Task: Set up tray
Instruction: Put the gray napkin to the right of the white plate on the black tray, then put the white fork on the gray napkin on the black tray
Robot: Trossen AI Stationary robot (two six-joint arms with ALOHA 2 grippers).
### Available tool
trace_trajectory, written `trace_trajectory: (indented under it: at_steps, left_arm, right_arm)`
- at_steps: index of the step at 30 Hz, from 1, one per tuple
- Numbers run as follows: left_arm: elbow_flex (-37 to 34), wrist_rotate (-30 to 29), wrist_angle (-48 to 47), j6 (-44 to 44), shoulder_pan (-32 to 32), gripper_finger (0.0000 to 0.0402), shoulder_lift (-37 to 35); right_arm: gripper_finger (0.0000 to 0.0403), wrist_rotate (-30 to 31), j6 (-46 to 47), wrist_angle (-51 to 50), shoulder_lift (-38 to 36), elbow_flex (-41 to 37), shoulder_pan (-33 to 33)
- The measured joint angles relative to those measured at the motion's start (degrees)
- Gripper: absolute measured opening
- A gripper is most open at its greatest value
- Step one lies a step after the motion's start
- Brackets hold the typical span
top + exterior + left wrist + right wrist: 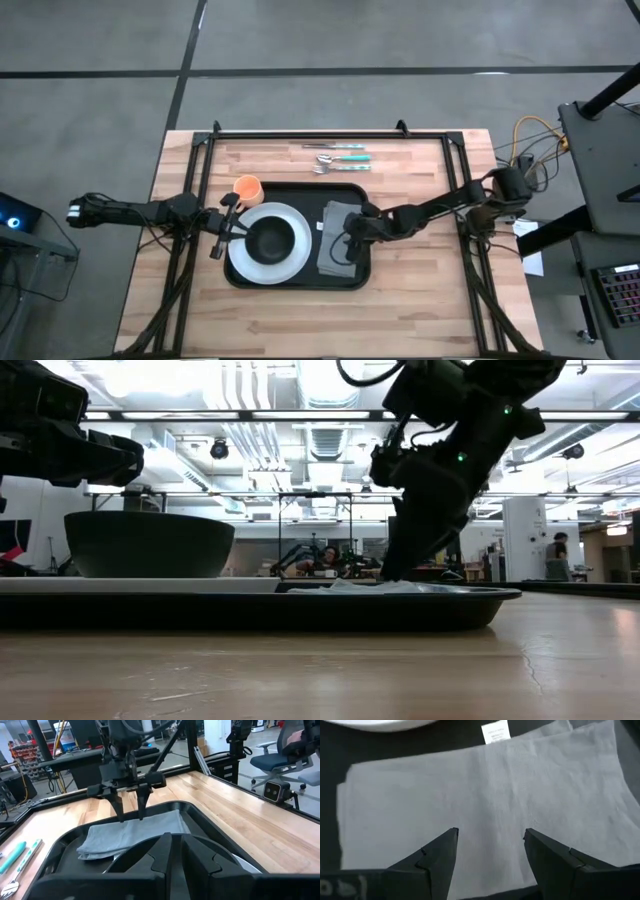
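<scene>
The right pincer [490, 836], fingers spread apart, hovers over the tray's [290, 280] grey napkin [480, 790].

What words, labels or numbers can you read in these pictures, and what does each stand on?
None can be read.
White tag on the grey cloth napkin in the tray: print too small to read.
Pale marks on the right gripper, whose fingers stand open: too blurred.

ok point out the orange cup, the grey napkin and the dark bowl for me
orange cup [248, 187], high view, on its rim and inside, beside the tray's far left corner
grey napkin [485, 795], right wrist view, on the middle of the cloth
dark bowl [148, 544], low view, on its outer wall
</scene>
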Motion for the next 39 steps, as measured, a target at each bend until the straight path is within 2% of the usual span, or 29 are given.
trace_trajectory:
  at_steps: [8, 15, 23, 30, 39]
  left_arm:
    - [0.00, 0.00, 0.04, 0.00, 0.00, 0.0022, 0.02]
    - [0.00, -0.02, 0.04, 0.00, 0.02, 0.0022, 0.47]
    - [0.00, 0.00, 0.07, 0.00, 0.01, 0.0022, 0.48]
    - [0.00, 0.00, 0.07, 0.00, 0.02, 0.0022, 0.48]
    - [0.00, 0.00, 0.08, 0.00, 0.01, 0.0022, 0.48]
  right_arm:
    - [0.0219, -0.04, -2.58, -0.98, 6.69, 3.69, -0.16]
    - [0.0219, -1.36, -5.03, -10.34, 10.06, 10.23, -0.28]
    - [0.0219, -2.02, -15.86, -13.42, 9.73, 11.28, -0.51]
    - [0.0219, -4.27, -15.74, -13.71, 9.51, 11.52, -1.88]
    - [0.0219, -4.09, -19.42, -17.69, 8.55, 17.12, -2.40]
